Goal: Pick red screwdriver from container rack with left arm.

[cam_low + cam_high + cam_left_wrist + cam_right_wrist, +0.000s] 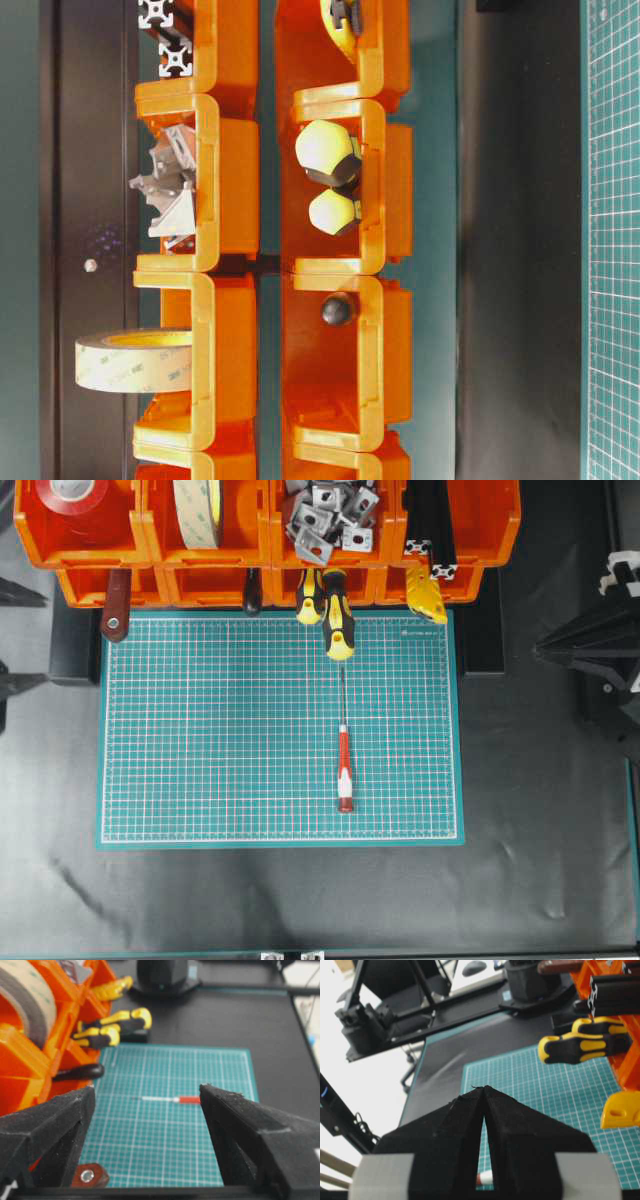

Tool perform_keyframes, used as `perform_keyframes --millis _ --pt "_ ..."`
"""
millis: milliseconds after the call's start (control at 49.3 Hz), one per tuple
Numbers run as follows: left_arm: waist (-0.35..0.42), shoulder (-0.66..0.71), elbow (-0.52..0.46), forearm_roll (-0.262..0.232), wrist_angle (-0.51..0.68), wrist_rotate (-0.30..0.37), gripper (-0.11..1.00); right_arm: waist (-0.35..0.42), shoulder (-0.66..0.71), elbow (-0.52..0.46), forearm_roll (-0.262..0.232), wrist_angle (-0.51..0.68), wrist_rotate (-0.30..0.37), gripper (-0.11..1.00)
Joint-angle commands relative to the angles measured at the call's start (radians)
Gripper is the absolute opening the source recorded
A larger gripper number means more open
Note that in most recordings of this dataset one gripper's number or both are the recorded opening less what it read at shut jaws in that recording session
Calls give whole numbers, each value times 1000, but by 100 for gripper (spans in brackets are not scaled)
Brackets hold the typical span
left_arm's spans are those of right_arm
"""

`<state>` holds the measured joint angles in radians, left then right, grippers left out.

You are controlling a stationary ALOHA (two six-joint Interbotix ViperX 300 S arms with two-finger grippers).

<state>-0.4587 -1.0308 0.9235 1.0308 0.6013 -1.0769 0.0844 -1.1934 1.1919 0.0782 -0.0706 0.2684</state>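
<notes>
- Red screwdriver (345, 768): lay on the green mat (200, 760), right of centre, near of the container rack (260, 540), untouched.
- Left gripper (145, 1110): jaws wide open, holding nothing.
- Right gripper (485, 1091): jaws closed, tips meeting, empty.

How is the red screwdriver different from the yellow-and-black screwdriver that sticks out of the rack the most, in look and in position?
The red screwdriver is slim, with a red handle and a white band; the yellow-and-black screwdriver has a much thicker handle. The red one lies wholly on the green mat, apart from the orange rack; the yellow-and-black one pokes handle-first from a lower bin. Both point roughly the same way.
</notes>
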Motion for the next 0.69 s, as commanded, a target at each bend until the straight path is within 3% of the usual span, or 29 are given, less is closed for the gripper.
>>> perform_keyframes --millis 0,670 --pt "3 -14 2 2 -21 -3 81 -2 5 -25 -3 -26 -2 0" --pt "5 -8 29 2 -29 -25 81 -2 3 -25 -3 -35 2 0"
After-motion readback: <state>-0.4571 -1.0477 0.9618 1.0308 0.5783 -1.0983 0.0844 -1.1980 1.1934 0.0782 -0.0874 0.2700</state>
